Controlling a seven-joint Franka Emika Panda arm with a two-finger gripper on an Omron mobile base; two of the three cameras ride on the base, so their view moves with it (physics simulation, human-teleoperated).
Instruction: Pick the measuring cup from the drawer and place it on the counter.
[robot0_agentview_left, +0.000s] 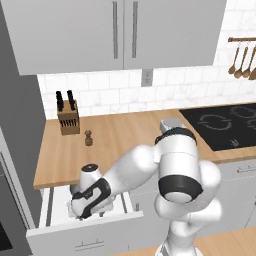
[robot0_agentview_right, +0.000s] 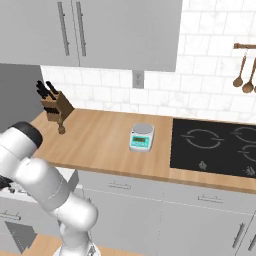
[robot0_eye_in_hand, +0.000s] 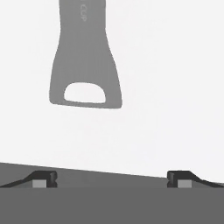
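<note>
Arm reaching down into the open drawer (robot0_agentview_left: 60, 235), fingers spread over the measuring cup.

Left base view: the drawer stands pulled out below the counter (robot0_agentview_left: 120, 137), and the gripper (robot0_agentview_left: 80, 212) is down inside its white interior; a knife block (robot0_agentview_left: 68, 120) and a pepper mill (robot0_agentview_left: 89, 138) stand on the wood. Right base view: a small scale (robot0_agentview_right: 141, 137) sits on the counter (robot0_agentview_right: 100, 142) beside the black cooktop (robot0_agentview_right: 215, 145). Hand view: the measuring cup (robot0_eye_in_hand: 85, 65) lies on the drawer's white floor (robot0_eye_in_hand: 175, 87), only its flat flared handle showing, ahead of the gripper (robot0_eye_in_hand: 111, 179), whose fingertips (robot0_eye_in_hand: 43, 178) stand wide apart, grasping nothing.
</note>
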